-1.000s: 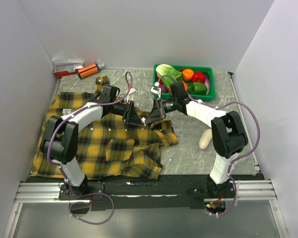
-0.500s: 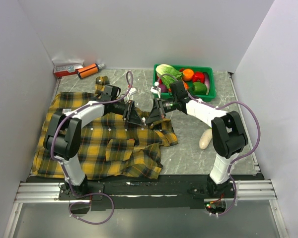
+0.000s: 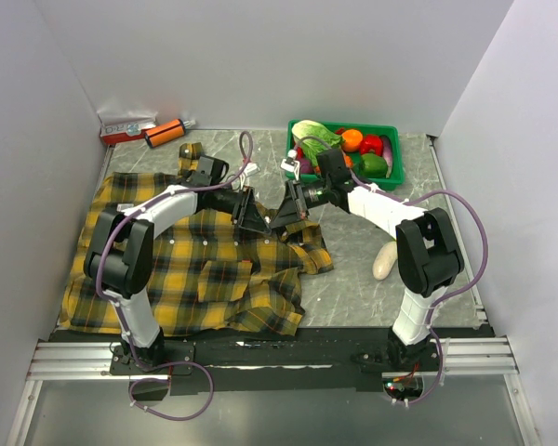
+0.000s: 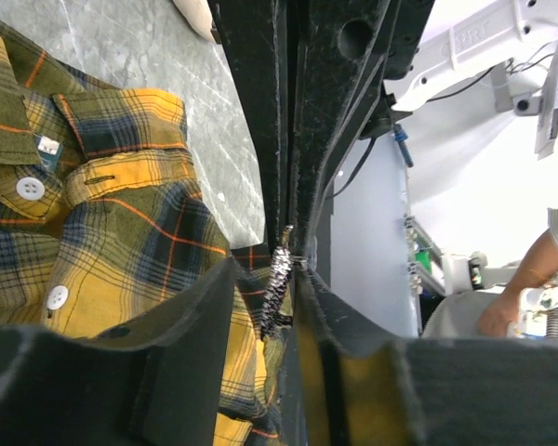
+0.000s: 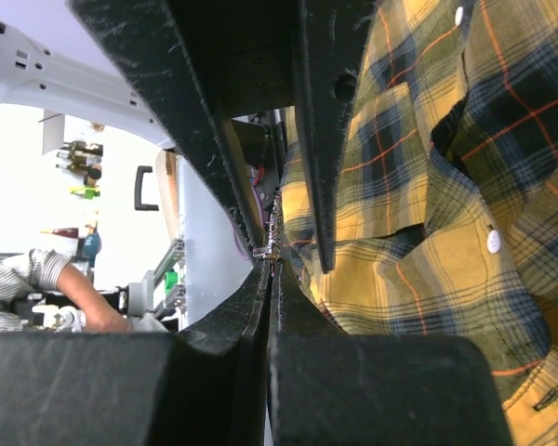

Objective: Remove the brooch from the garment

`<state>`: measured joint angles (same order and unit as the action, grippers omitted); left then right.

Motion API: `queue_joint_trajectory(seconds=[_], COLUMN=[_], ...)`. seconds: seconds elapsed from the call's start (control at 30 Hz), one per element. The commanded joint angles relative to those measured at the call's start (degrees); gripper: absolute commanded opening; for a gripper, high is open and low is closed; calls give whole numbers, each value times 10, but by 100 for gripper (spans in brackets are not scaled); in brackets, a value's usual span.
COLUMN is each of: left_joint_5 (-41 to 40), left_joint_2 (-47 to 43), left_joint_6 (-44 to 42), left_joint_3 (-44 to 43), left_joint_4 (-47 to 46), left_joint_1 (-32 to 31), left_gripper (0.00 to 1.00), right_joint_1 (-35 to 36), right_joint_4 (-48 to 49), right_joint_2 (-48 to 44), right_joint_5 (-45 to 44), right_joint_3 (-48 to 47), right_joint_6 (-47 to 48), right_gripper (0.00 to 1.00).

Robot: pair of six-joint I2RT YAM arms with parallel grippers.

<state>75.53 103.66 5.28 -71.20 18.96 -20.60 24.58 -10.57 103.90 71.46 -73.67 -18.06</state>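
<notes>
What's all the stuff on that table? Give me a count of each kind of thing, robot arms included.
Robot arms: 2 (left, right)
Shirt: 1
Brooch: 1
Green bin of vegetables: 1
Red-and-white box: 1
Orange tube: 1
Pale oblong thing: 1
Total: 8

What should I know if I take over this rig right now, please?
Left pincer: partly open, at the brooch.
Right pincer: shut on the brooch, tip to tip with the left one.
Brooch: edge-on between the pincers, clear of the cloth.
Done: right grip made.
To do: pass the brooch to the left pincer and carry it off the shirt.
</notes>
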Motion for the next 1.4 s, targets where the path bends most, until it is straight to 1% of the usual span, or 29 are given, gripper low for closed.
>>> queue_joint_trajectory(seconds=[0.0,0.1,0.13,0.17,0.2,0.23,0.3,0.33,0.37,0.4,0.43,0.5,0.53,0.57,0.6,0.63,0.67,0.73,0.83,0.9,0.93,0.97,1.0,1.03,1.07,1.13,1.2,1.23,1.37], left_joint_5=[-18,-28,-31,-28,-25,-19,-16,-16,-12,-11,-9,-13,-19,-29,-51,-64,-86,-132,-165,-196,-228,-247,-259,-271,-277,-288,-284,-284,-295], left_joint_2=[-16,-33,-35,-34,-31,-25,-13,3,14,26,53,75,74,67,57,38,26,-3,-25,-24,-14,-8,-3,7,11,26,40,52,79], left_joint_6=[-103,-183,-206,-251,-274,-294,-355,-373,-414,-427,-439,-447,-425,-354,-316,-277,-200,-153,-84,-26,-8,18,26,30,28,24,31,33,25], left_joint_3=[-33,-57,-81,-95,-111,-145,-187,-235,-262,-292,-352,-403,-412,-403,-389,-361,-347,-314,-295,-300,-311,-319,-326,-337,-344,-364,-386,-393,-427], left_joint_4=[55,134,194,225,257,294,395,426,496,526,551,589,560,523,433,390,350,254,163,134,118,113,108,105,100,100,98,95,100], left_joint_1=[-4,6,16,23,31,50,75,100,114,129,155,175,191,196,201,204,204,204,204,204,204,204,204,204,204,196,188,181,157], left_gripper=[41,53,59,61,87,96,96,96,96,96,96,96,96,96,96,96,96,96,96,96,96,96,97,96,96,96,96,96,96], right_joint_1=[18,17,16,15,15,14,11,11,8,7,6,6,5,5,3,1,1,-9,-33,-50,-65,-74,-81,-89,-105,-122,-146,-155,-215], right_joint_4=[27,25,22,19,17,15,7,6,6,5,5,3,2,1,-7,-13,-26,-87,-161,-203,-228,-287,-318,-346,-407,-453,-544,-562,-585], right_joint_2=[-12,-9,-7,-5,-5,-4,-2,0,-1,0,0,-1,-1,-2,-3,-4,-4,-12,-26,-38,-41,-47,-60,-69,-80,-125,-148,-157,-224], right_joint_5=[37,38,38,38,38,37,35,35,35,34,34,35,36,35,35,33,32,19,3,-9,-17,-45,-62,-87,-133,-188,-257,-282,-429], right_joint_3=[-35,-38,-41,-46,-48,-51,-56,-56,-57,-59,-59,-65,-67,-72,-75,-81,-93,-110,-143,-165,-174,-191,-198,-203,-203,-185,-173,-167,-95], right_joint_6=[-11,-9,-7,-4,-2,-1,7,8,9,9,9,9,10,13,14,22,33,89,155,196,245,273,302,367,401,485,535,570,607], right_gripper=[0,0,0,0,0,0,0,0,0,0,0,0,0,0,0,0,0,0,0,0,0,0,0,0,0,0,0,0,0])
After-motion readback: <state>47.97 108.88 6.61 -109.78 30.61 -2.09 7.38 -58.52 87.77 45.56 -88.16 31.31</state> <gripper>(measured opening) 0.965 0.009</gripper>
